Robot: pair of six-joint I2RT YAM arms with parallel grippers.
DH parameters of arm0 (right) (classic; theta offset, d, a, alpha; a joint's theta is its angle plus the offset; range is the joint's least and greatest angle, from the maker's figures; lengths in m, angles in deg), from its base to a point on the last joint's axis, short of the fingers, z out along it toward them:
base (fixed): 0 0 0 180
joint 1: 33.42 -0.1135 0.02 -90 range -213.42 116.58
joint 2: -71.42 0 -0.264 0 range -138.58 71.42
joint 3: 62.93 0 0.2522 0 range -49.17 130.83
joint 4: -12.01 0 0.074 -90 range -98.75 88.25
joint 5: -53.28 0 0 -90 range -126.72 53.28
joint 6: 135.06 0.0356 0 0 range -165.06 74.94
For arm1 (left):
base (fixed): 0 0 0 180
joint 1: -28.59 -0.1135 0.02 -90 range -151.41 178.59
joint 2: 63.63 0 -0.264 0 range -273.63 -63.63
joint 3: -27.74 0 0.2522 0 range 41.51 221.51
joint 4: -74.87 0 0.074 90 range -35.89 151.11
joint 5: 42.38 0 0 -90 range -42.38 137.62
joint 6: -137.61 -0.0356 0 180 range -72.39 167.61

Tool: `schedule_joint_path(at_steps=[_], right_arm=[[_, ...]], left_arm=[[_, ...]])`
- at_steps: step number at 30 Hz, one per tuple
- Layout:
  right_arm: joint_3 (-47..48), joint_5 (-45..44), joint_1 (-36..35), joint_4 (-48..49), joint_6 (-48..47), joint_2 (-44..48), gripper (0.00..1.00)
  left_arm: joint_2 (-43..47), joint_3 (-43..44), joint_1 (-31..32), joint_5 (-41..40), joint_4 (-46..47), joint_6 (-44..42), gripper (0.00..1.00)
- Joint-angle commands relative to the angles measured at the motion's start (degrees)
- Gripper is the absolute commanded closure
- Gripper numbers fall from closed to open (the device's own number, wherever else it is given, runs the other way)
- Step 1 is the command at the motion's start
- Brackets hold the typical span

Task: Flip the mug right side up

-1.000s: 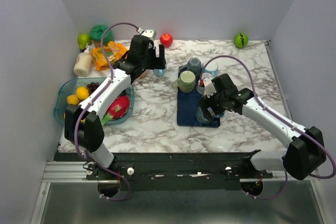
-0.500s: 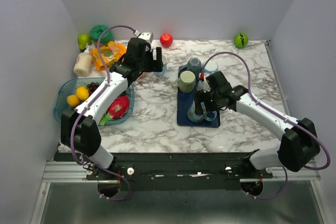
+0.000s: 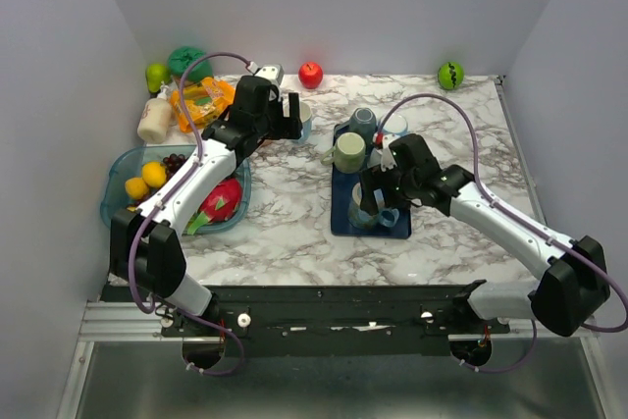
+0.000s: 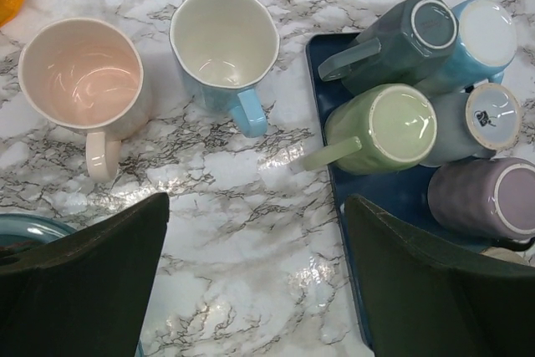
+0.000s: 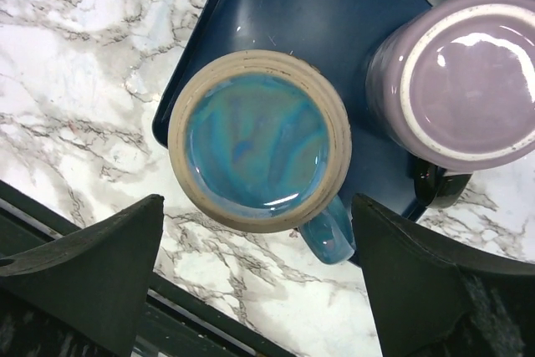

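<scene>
Right gripper [image 5: 257, 223] hangs wide open above the blue mug [image 5: 257, 152] on the tray [image 5: 284, 14]; left gripper [image 4: 257, 206] gapes wide too.

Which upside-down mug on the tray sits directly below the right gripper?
The blue-glazed mug with the tan foot ring, at the tray's corner, framed by the open right gripper. The purple mug beside it is outside the fingers.

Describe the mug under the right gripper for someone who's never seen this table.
Find the navy tray in the middle of the marble table; the mug stands at its near-left corner, under the open right gripper. Unlike the purple mug beside it, its upward face is swirled blue glaze inside a bare tan ring, and its handle is blue.
</scene>
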State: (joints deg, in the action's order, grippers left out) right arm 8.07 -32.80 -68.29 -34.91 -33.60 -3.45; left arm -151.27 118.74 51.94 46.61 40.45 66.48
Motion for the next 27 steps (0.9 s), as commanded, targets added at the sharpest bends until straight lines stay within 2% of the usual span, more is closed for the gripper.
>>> schedule_joint_path(at_steps=[1,7,10,13,14,17,20,27], right_arm=[[-2.91,0.29,-0.11,1.09,-6.0,2.53,0.01],[-4.85,-1.55,-0.19,-0.58,-12.94,0.43,0.03],[-4.94,-0.76,-0.11,-0.15,-14.8,-1.06,0.07],[-4.76,0.73,-0.11,0.82,-15.68,-2.47,0.18],[-4.76,1.34,-0.11,1.43,-15.77,-2.73,0.26],[-4.5,2.66,-0.11,2.32,-16.12,-3.0,0.36],[-4.15,2.58,-0.11,2.32,-15.95,-3.44,0.42],[-4.76,1.18,-0.11,2.93,-14.89,-4.32,0.45]], left_arm=[[2.64,-0.94,-0.24,0.05,0.8,0.73,0.06],[3.52,-2.17,-0.24,0.49,1.07,1.69,0.06],[3.87,-2.52,-0.24,0.75,1.15,2.04,0.06],[4.66,-2.96,-0.24,0.75,1.07,2.31,0.06],[4.84,-3.14,-0.24,0.75,1.15,2.4,0.06],[5.63,-3.58,-0.24,0.75,1.07,2.57,0.06],[6.42,-3.93,-0.24,0.66,1.15,2.66,0.06],[7.57,-4.72,-0.24,0.31,1.15,2.66,0.06]])
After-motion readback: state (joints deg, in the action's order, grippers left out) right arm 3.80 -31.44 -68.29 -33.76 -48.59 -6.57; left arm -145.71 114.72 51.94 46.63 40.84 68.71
